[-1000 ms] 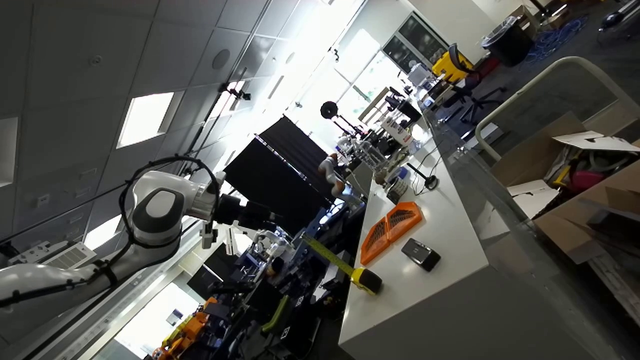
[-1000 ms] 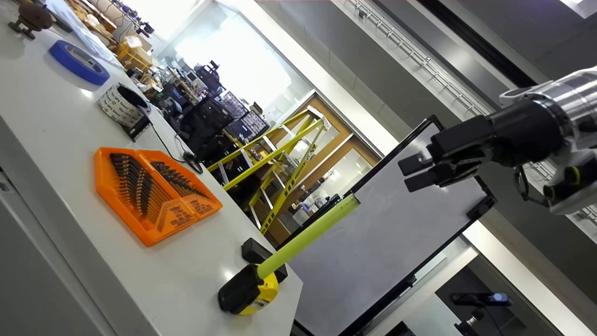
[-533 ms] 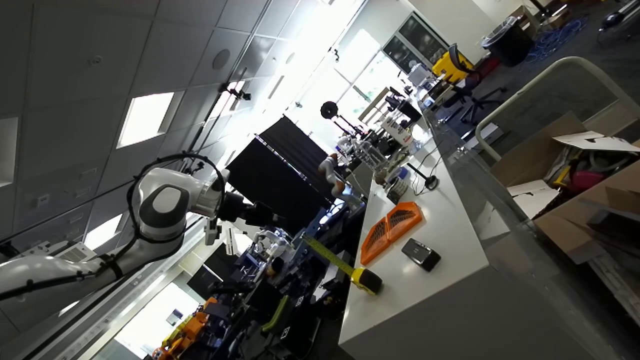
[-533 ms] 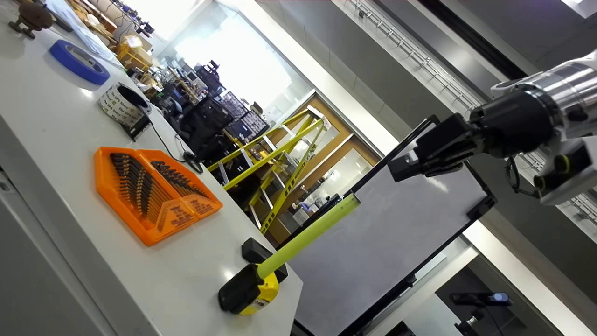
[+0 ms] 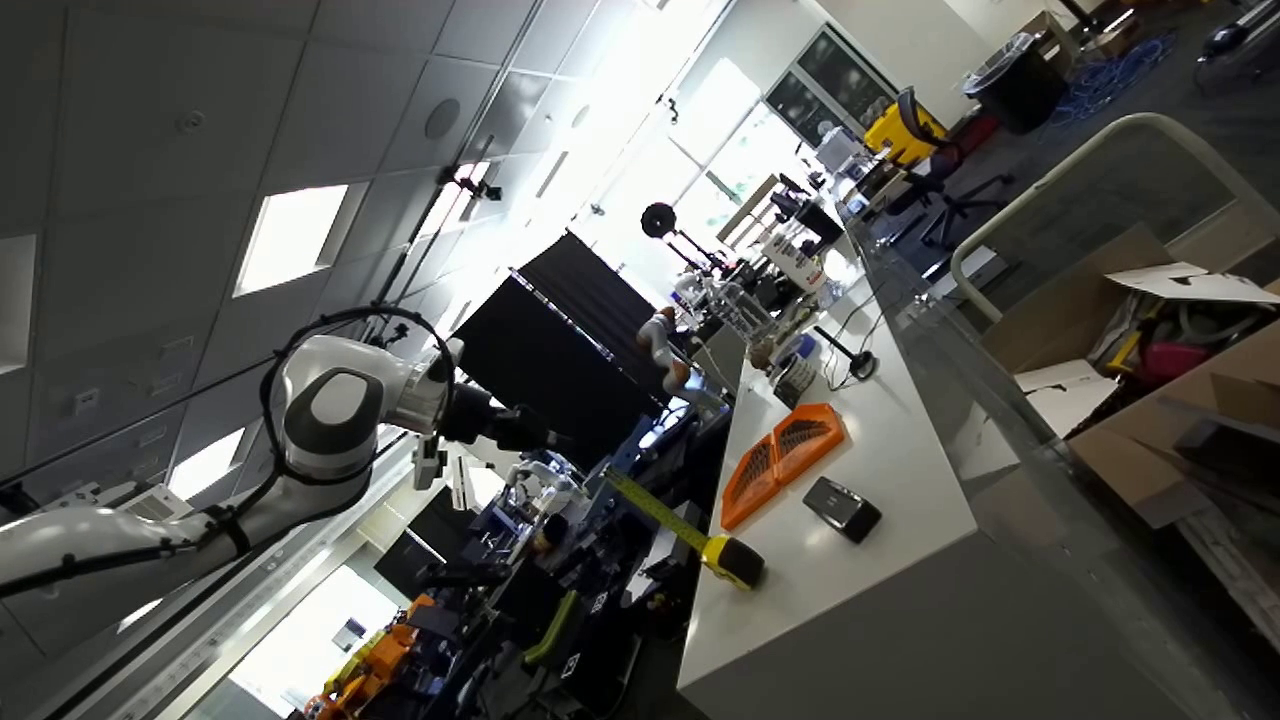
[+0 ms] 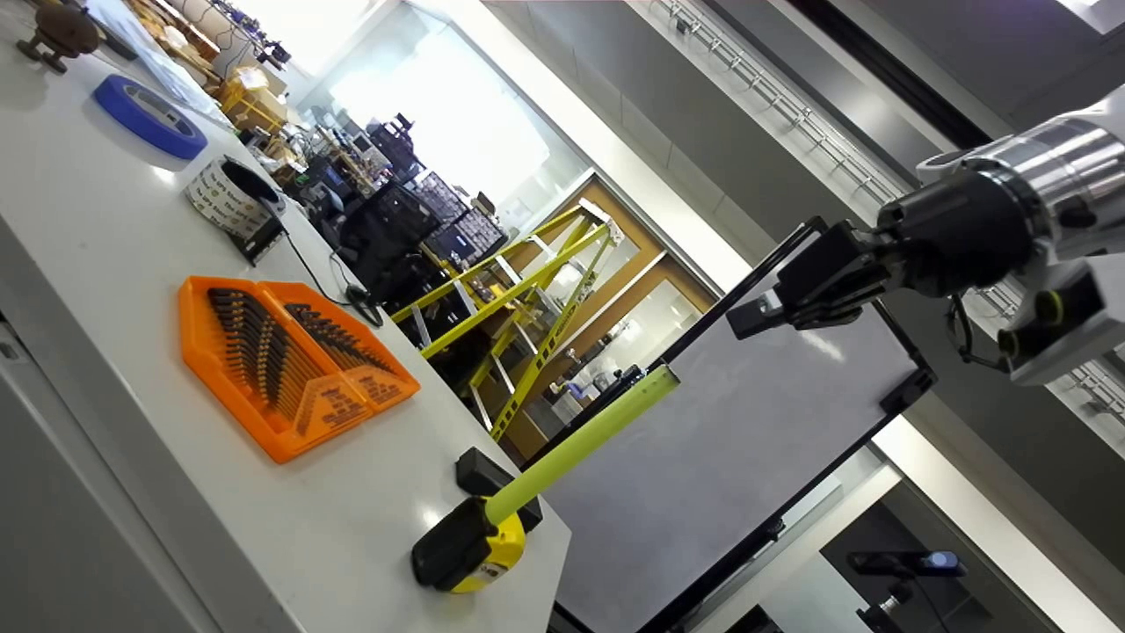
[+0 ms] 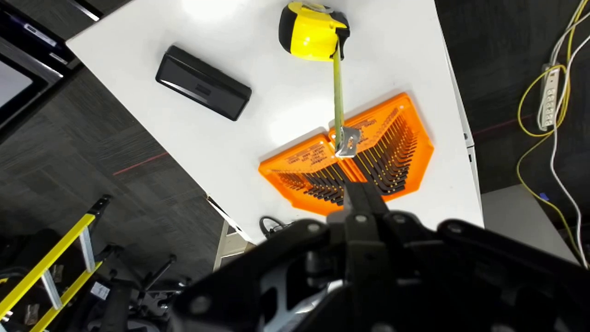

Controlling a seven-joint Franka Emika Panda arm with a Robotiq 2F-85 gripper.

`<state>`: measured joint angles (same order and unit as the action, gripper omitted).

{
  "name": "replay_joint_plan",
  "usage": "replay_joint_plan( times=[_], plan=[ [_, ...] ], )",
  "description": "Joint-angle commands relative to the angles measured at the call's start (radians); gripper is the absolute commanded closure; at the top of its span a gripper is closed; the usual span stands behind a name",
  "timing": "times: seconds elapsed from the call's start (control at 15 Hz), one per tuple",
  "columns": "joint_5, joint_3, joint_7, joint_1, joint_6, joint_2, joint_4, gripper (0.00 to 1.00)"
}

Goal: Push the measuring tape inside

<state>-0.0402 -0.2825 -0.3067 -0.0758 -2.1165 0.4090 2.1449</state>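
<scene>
orange hex-key set (image 6: 277, 360): open, white tabletop (image 6: 334, 519) | black case (image 7: 203, 83): same tabletop | yellow ladder (image 7: 45, 263) | power strip (image 7: 550, 97): floor

Wht arm (image 5: 318, 463) w/ blk cable (image 5: 268, 395); blk tool (image 7: 363, 190), gry screws (image 7: 361, 218).

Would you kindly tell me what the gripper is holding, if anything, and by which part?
Nothing is held: the gripper is shut, and the measuring tape stands apart from it.

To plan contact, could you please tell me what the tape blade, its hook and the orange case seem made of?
Tape blade: probably yellow-coated metal, thin yet standing out unsupported. Hook: likely bare metal, silvery and shiny. Orange case: apparently moulded plastic, smooth and evenly coloured.
</scene>
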Motion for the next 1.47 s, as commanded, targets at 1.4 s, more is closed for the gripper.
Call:
replay_joint_plan(
  times=[1.4],
  plan=[
    [-0.04,0.003,-0.035,-0.025,0.015,-0.084,-0.004,1.0]
  ],
)
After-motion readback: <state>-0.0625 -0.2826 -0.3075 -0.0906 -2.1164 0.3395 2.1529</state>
